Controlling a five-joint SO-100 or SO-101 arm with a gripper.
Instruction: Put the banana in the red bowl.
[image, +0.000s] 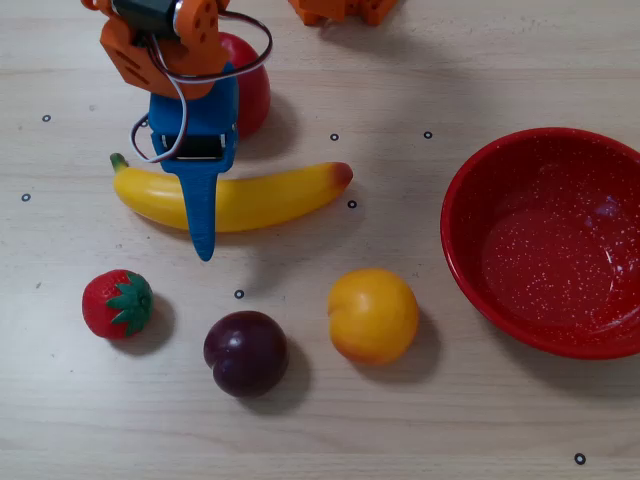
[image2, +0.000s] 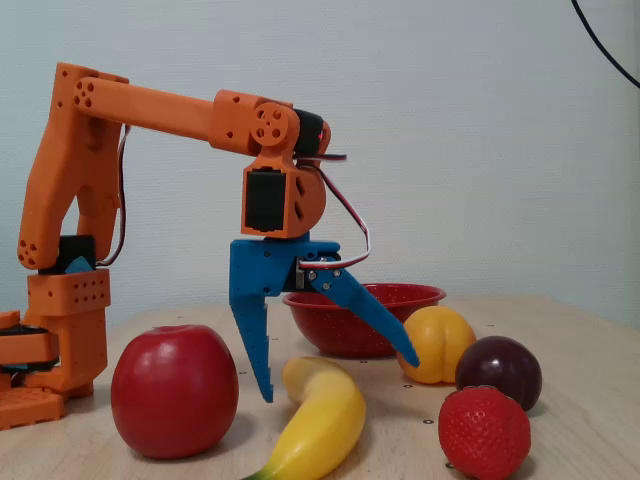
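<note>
The yellow banana (image: 285, 195) lies on its side in the upper-left part of the table in the overhead view. In the fixed view the banana (image2: 322, 420) points toward the camera. My blue gripper (image: 202, 205) hangs over its stem half, open wide. In the fixed view the gripper (image2: 340, 380) straddles the banana, one fingertip low on the apple side, the other raised on the far side. Nothing is held. The red bowl (image: 468, 195) sits empty at the right edge of the overhead view, and the bowl (image2: 425, 295) is behind the gripper in the fixed view.
A red apple (image: 252, 88) (image2: 175, 390) sits just behind the banana, partly under the arm. A strawberry (image: 117, 303), a dark plum (image: 246, 352) and a yellow-orange fruit (image: 373, 314) line the front. The orange arm base (image2: 60, 330) stands at the left of the fixed view.
</note>
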